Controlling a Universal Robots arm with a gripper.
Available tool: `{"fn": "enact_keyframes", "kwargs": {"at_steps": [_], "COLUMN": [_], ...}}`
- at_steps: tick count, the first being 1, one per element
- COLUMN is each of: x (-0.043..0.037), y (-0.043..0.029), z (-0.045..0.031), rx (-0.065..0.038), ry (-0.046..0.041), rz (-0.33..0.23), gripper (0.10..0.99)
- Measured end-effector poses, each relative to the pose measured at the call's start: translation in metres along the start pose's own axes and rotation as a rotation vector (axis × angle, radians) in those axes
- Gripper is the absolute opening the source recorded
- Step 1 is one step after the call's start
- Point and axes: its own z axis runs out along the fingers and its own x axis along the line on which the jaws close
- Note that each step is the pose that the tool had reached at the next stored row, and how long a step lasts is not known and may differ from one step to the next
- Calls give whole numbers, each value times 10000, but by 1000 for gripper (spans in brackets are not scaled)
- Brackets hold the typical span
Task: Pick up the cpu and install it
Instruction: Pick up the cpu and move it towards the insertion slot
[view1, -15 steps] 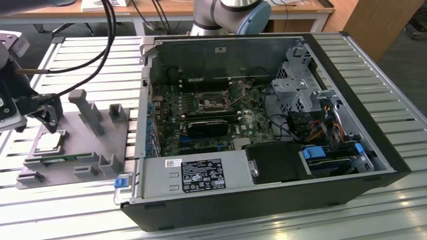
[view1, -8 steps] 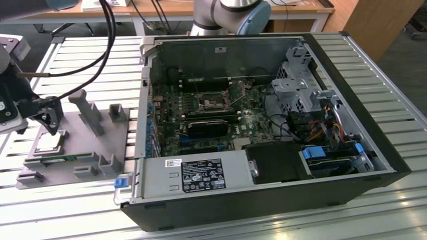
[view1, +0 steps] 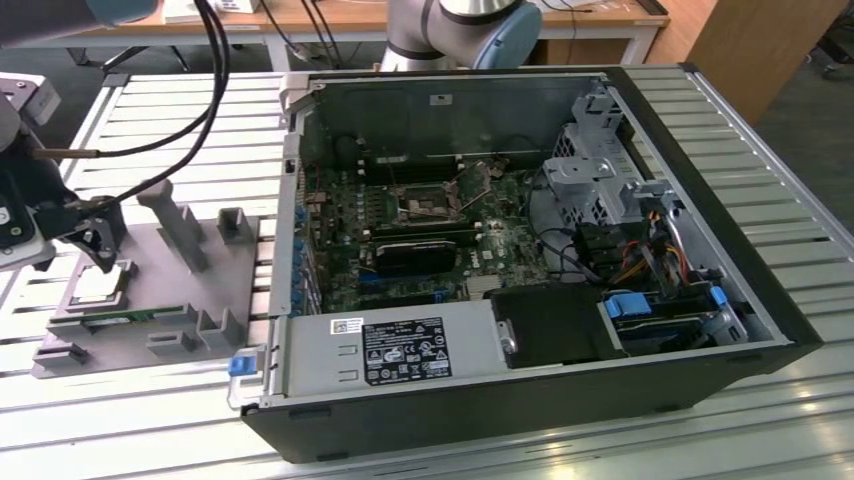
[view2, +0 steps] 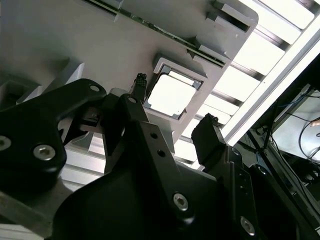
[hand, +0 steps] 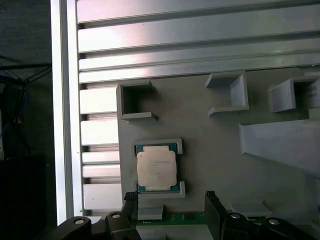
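The cpu (view1: 100, 287) is a small square chip with a silvery top. It lies flat in a framed seat on the grey fixture plate (view1: 167, 300), at the exterior view's left. My gripper (view1: 96, 238) hangs just above it, apart from it. In both wrist views the cpu (view2: 172, 95) (hand: 156, 168) shows beyond the two black fingers (view2: 206, 132), which stand wide apart with nothing between them. The gripper (hand: 171, 197) is open. The open computer case (view1: 667, 110) lies to the exterior view's right, with the bare socket (view1: 430, 205) on its green motherboard.
The fixture plate carries upright grey blocks (view1: 180, 225) and small pockets (hand: 136, 100) around the chip's seat. Inside the case are a black block (view1: 420, 257), a labelled grey power supply (view1: 400, 350), a drive cage (view1: 594, 150) and cables. All of it rests on a slatted aluminium table (view1: 174, 110).
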Motion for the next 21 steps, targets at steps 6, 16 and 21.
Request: {"fn": "enact_keyframes", "kwargs": {"at_steps": [6, 16, 21], "x": [-3, -9, -11], "y": [-1, -5, -7], "z": [28, 90, 115], "rx": [-2, -2, -2], "ry": [-1, -2, -2], "rz": [-1, 0, 0], "gripper": [647, 718, 718]}}
